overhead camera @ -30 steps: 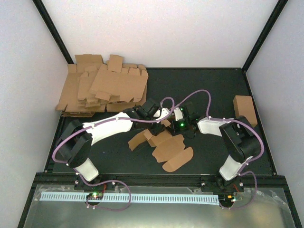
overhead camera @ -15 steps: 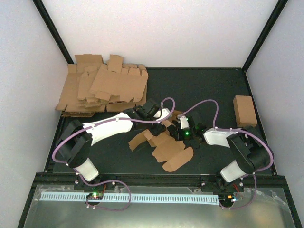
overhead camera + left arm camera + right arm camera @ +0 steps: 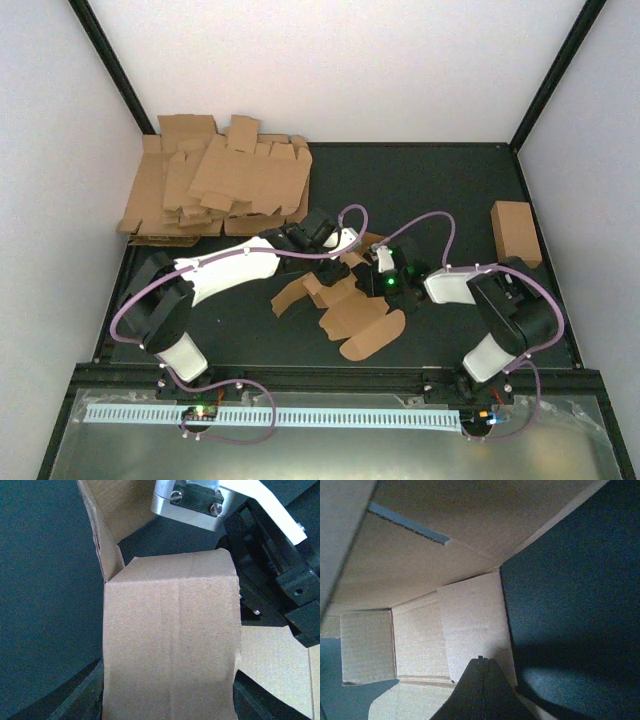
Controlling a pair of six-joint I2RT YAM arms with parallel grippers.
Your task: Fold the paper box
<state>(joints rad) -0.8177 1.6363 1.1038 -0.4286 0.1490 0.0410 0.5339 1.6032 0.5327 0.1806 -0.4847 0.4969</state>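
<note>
The paper box (image 3: 358, 318) lies in the middle of the dark counter (image 3: 440, 190), between the two arms. It is a brown die-cut blank, mostly flat: its rounded flaps fan toward the near edge, and one tab pokes out to the left. Its far end is lifted where the claws meet it. The left claw (image 3: 343, 248) reaches in from the left onto that far end. In the left wrist view its dark fingers (image 3: 86, 696) are spread wide, with a creased panel of the box standing up between them and filling the gap. I cannot tell whether they press on its edges. A second panel rises at the far left of that view, folded up along a crease. The right claw (image 3: 380, 270) comes in from the right, just beside the left one, and its black body shows at the right of the left wrist view. In its own wrist view the fingertips (image 3: 475, 675) are pressed together with only a thin seam between them, resting over the box's panels next to bare counter. I see nothing pinched between them. A heap of flat cardboard blanks (image 3: 220, 185) sits in the far left corner. A small closed brown carton (image 3: 515, 232) sits at the far right, well apart from the work.
</note>
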